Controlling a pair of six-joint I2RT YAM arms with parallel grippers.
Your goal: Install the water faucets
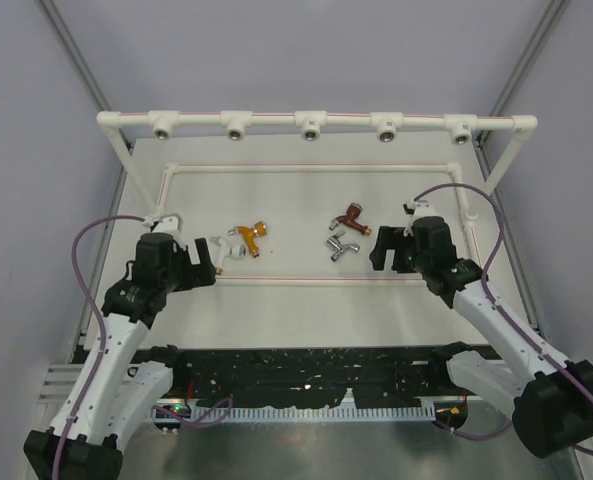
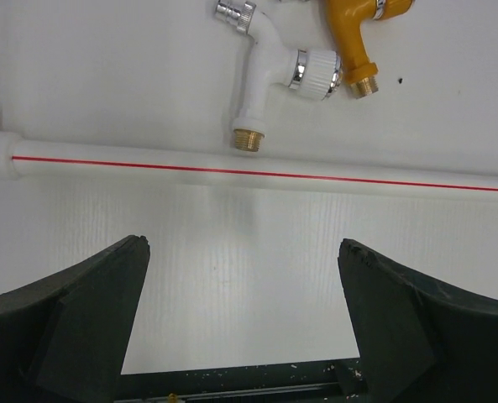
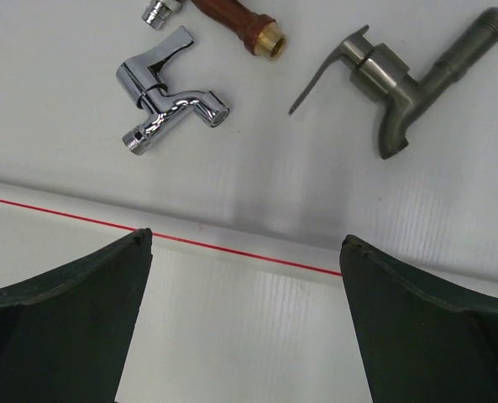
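While the sockets (image 1: 310,131) of the far white pipe frame (image 1: 271,118) stand unfilled, I am at pick-up: my left claw (image 2: 244,252) hangs released near the white plastic faucet (image 2: 269,80), my right claw (image 3: 244,243) likewise near the shiny chrome faucet (image 3: 165,96), both loose on the tabletop (image 1: 296,310); next, reach and clench.

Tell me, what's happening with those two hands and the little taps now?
Both open, empty: left hand, right hand. White tap, orange-gold tap, chrome tap, copper-brown tap, bronze-grey tap loose on table, none installed. Red-striped white pipe between hands and taps.
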